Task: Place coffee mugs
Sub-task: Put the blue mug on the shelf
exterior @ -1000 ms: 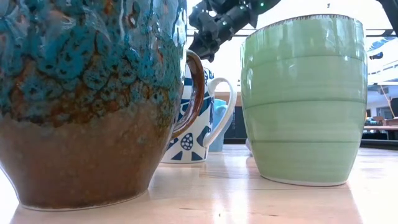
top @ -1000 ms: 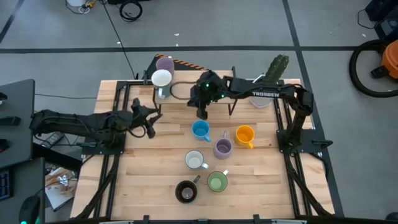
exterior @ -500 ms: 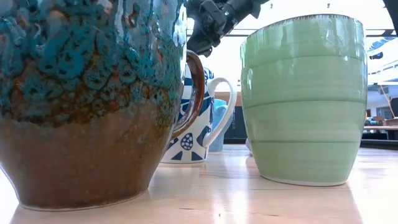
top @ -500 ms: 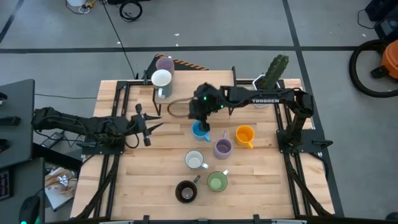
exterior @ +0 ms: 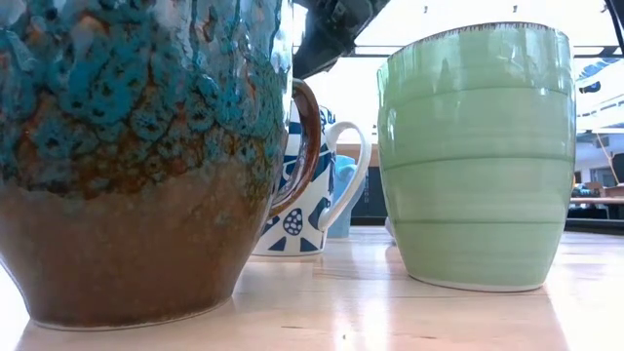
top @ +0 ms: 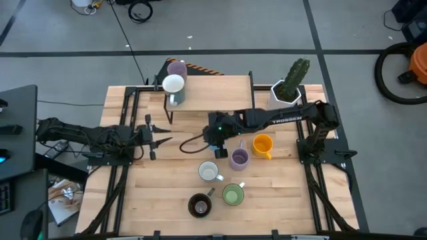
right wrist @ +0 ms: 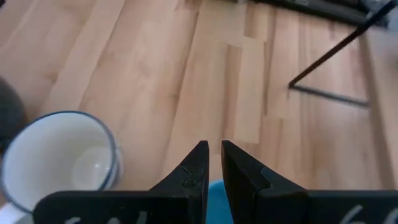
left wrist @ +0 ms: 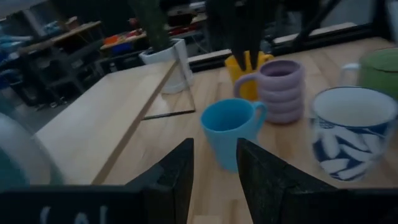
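Right over the blue mug [left wrist: 229, 129], the right claw [right wrist: 211, 163] hangs with its fingers slightly apart, seemingly lined up on the rim for a grip. Off to the side, the left claw [top: 152, 137] waits half spread above the bench [top: 167, 200]; orange mug [top: 263, 144] and lilac mug [top: 239, 158] stand nearer the right claw.

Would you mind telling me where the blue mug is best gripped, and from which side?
Probably the rim, from straight above. The blue mug stands upright and open-mouthed, so one finger can go inside the wall and one outside. Its handle faces the lilac ribbed mug close by, so the opposite rim looks freer. The right gripper, slightly open, hangs just over it.
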